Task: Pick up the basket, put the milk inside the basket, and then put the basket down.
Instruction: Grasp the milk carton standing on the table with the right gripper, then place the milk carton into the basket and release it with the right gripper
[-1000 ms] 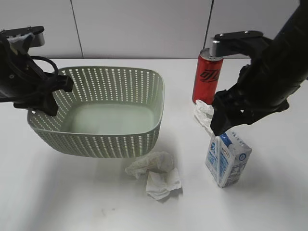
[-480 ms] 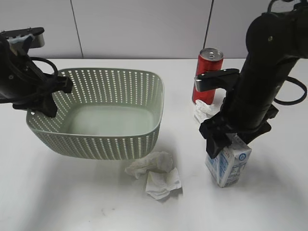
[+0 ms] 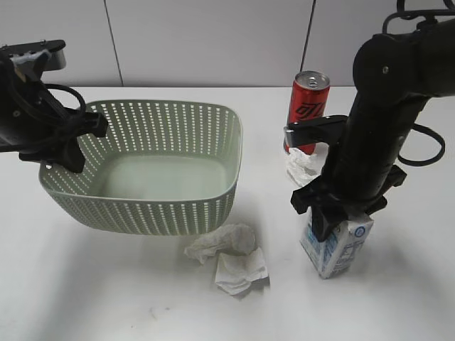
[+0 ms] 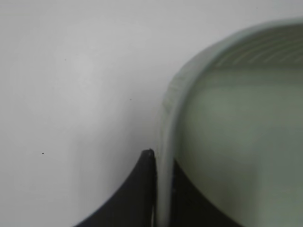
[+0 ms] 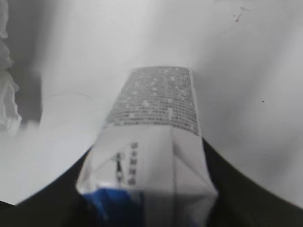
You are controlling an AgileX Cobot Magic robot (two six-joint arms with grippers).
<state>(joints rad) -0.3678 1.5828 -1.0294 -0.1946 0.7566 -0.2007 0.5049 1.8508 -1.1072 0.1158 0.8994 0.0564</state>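
Observation:
The pale green basket point(image 3: 163, 213) is held at its left rim by my left gripper point(image 3: 69, 158), with a shadow on the table beneath it. In the left wrist view my left gripper point(image 4: 161, 163) is shut on the thin rim of the basket point(image 4: 166, 113). The white-and-blue milk point(image 3: 340, 249) stands upright on the table at the right. My right gripper point(image 3: 338, 213) is down over its top. In the right wrist view the fingers of my right gripper point(image 5: 147, 147) press both sides of the milk point(image 5: 156, 137).
A red soda can point(image 3: 306, 106) stands behind the milk. A crumpled tissue point(image 3: 304, 165) lies by the can. Another crumpled tissue point(image 3: 229, 257) lies in front of the basket.
My right arm has swung down over the milk and lowered until its fingers are round the carton. The left arm and basket have stayed still.

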